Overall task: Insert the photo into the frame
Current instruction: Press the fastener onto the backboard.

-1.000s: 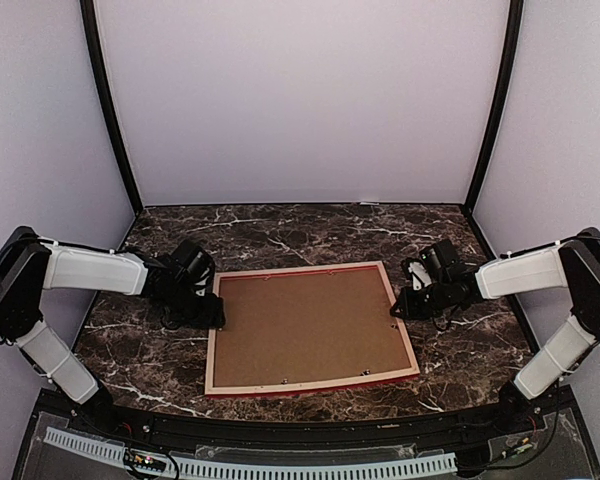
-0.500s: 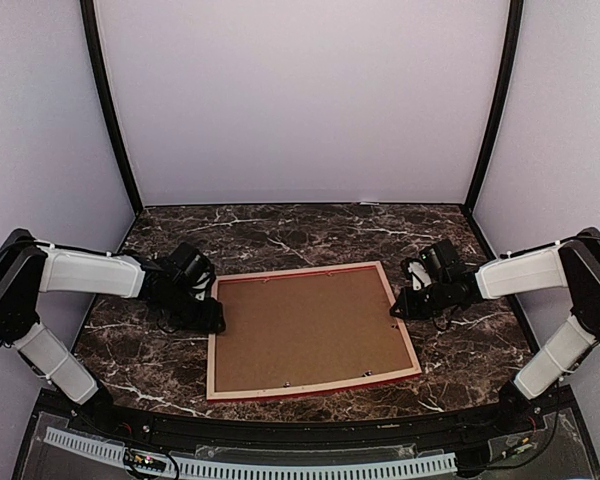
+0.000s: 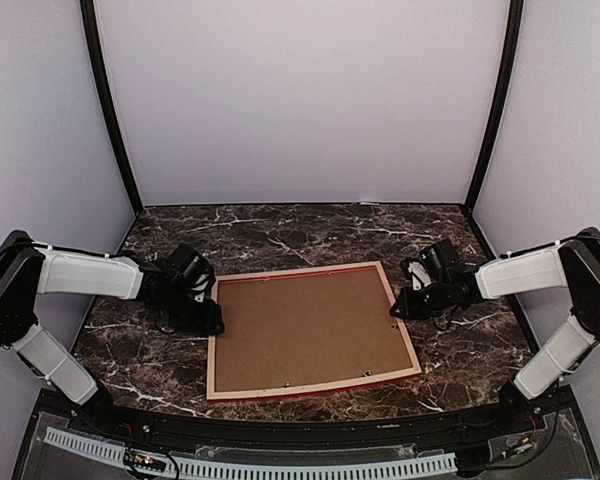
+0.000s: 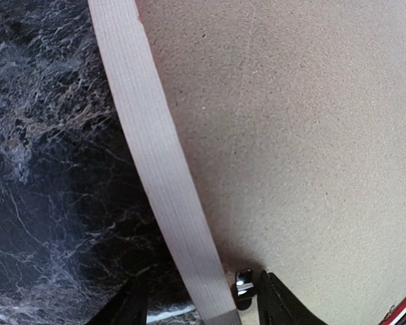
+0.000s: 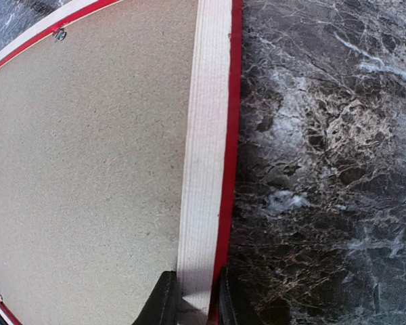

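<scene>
Frame face down on the bench, one pair of fingers at each side rail

The frame [image 5: 203,135] lies flat at the middle of the marble bench [image 3: 280,235], pale wood back up, the brown backing board [image 3: 305,325] seated inside it; the photo I cannot see, and whether it sits under the board I cannot tell; my right fingers [image 5: 166,305] are pinched across the right rail, pale inner side and red outer edge; my left fingers [image 4: 134,308] stand apart, astride the left rail without closing on it, one on the marble side, one just beside a small metal tab [image 4: 243,283]; I judge the frame light and stiff but thin, likely to twist if raised by one rail alone; the painted edge may be slick, so I would grip both rails near mid-length, squarely across the wood.
</scene>
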